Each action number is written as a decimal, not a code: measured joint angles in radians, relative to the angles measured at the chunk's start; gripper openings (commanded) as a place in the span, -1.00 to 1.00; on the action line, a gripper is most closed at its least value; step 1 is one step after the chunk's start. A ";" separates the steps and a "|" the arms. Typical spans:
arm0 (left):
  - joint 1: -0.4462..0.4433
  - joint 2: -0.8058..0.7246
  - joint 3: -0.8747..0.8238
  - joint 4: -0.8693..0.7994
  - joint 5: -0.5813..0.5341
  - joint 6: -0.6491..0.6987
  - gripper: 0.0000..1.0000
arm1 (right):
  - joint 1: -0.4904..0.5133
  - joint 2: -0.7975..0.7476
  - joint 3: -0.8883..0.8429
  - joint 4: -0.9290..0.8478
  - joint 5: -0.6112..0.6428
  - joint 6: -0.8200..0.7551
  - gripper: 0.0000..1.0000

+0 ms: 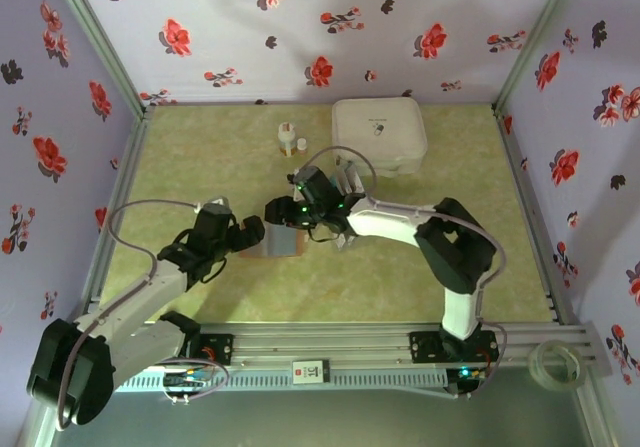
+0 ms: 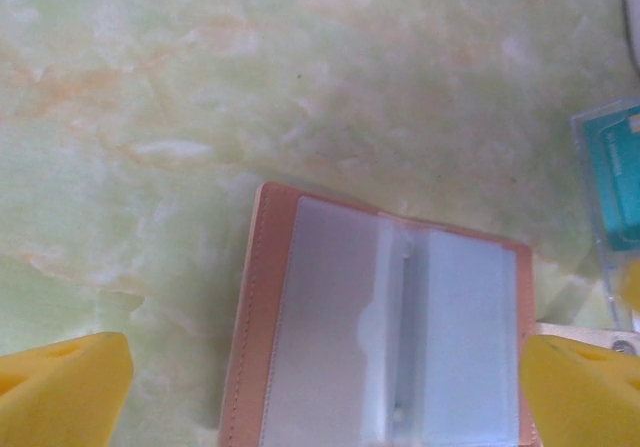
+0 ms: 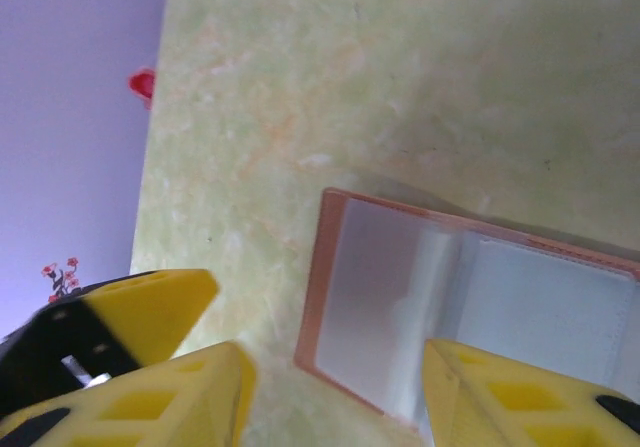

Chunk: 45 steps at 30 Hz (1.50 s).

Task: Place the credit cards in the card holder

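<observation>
The card holder [image 1: 282, 242] lies open on the green table between my two grippers, tan rim up and grey-blue clear pockets showing [image 2: 385, 337] [image 3: 420, 287]. My left gripper [image 1: 250, 233] hangs over the card holder's left half, its jaws wide open [image 2: 325, 377] with one yellow fingertip [image 2: 65, 387] at each lower corner of the wrist view. My right gripper [image 1: 282, 212] stands open [image 3: 335, 377] over the holder's near corner, one finger [image 3: 500, 397] above the pockets and the other over the table. A teal credit card [image 2: 615, 182] lies just right of the holder.
A big white square box [image 1: 380, 135] sits at the back right, and a small white object [image 1: 288, 139] stands to its left. Flowered walls close three sides. The right arm's elbow [image 1: 455, 242] rises to the right of the holder.
</observation>
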 measured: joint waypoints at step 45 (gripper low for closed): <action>-0.021 0.090 0.001 0.018 0.027 0.003 1.00 | -0.081 -0.051 -0.169 -0.151 0.298 -0.159 -0.14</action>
